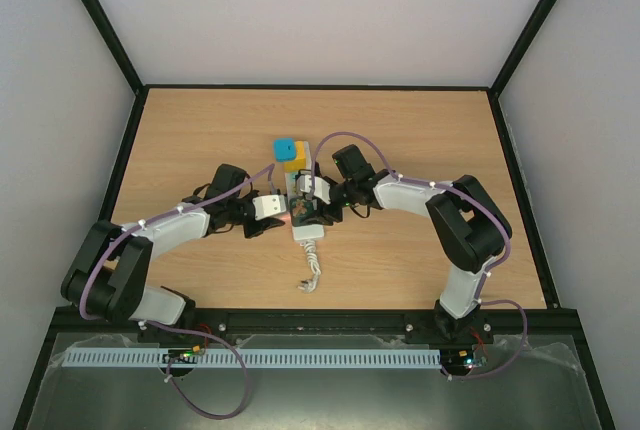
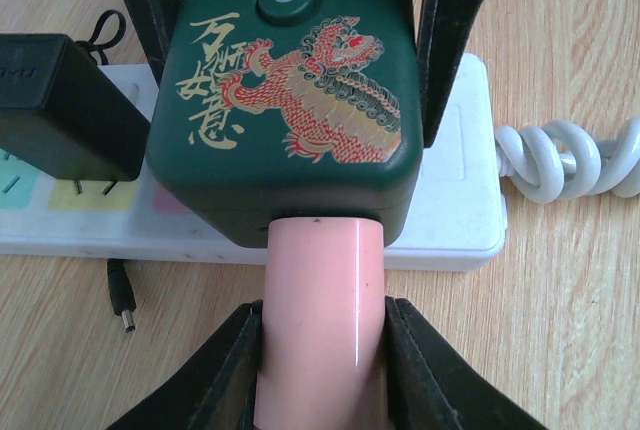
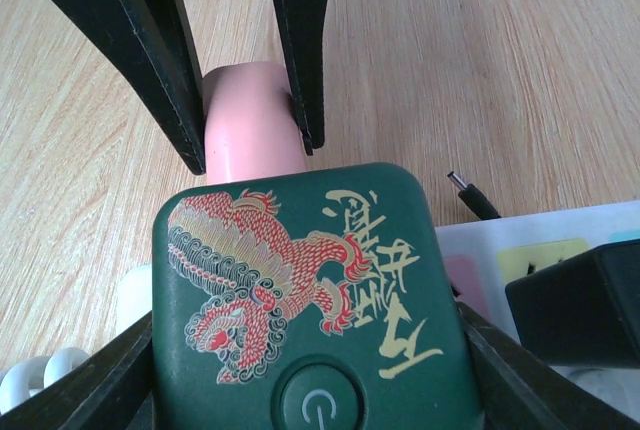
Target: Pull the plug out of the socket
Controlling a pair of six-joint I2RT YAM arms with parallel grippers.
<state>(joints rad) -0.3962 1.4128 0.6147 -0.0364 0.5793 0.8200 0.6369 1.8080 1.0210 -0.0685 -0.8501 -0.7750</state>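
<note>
Nearest the arm bases, the short coiled cord trails off the near end of the socket, a white strip lying flat on the counter. Its long axis runs away from the bases and leans slightly left at the far end. Just beyond the near end sits the plug, a dark green cube with a dragon print and a power button on its upward face. A pink stub juts out of the plug sideways toward the left arm, across the strip's length. The left end effector is clenched on that stub, and the right end effector grasps the cube, one finger against each of two opposite sides. As far as I can judge, the grasp is made but the pull is not. The cube looks seated squarely over the strip with no visible gap, though its prongs are hidden, so the lift off the strip is what is left. Beside the cube a black adapter occupies the next outlet, with a loose barrel connector on the counter just off the strip. Farther along stand a yellow block and then a blue block at the far end.
</note>
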